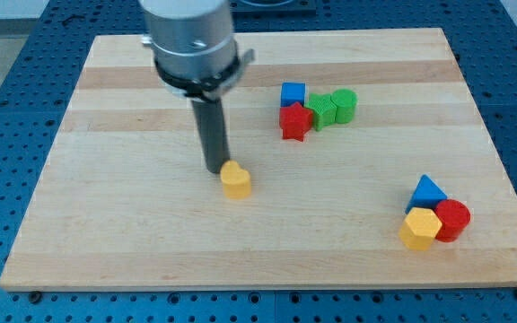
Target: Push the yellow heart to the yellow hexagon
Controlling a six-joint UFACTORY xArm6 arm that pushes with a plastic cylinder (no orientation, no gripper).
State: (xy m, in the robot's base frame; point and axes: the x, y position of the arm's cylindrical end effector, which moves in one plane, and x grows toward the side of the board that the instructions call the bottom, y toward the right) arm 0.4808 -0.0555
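The yellow heart (236,180) lies on the wooden board (106,206), a little left of the middle. My tip (215,170) stands just to the heart's upper left, touching or nearly touching it. The yellow hexagon (420,228) lies at the view's lower right, packed against a blue triangle (428,192) above it and a red cylinder (453,219) on its right. The heart and the hexagon are far apart.
A cluster sits at the view's upper middle: a blue cube (293,93), a red star (295,121), a green star-like block (321,109) and a green cylinder (345,103). The board lies on a blue perforated table (7,54).
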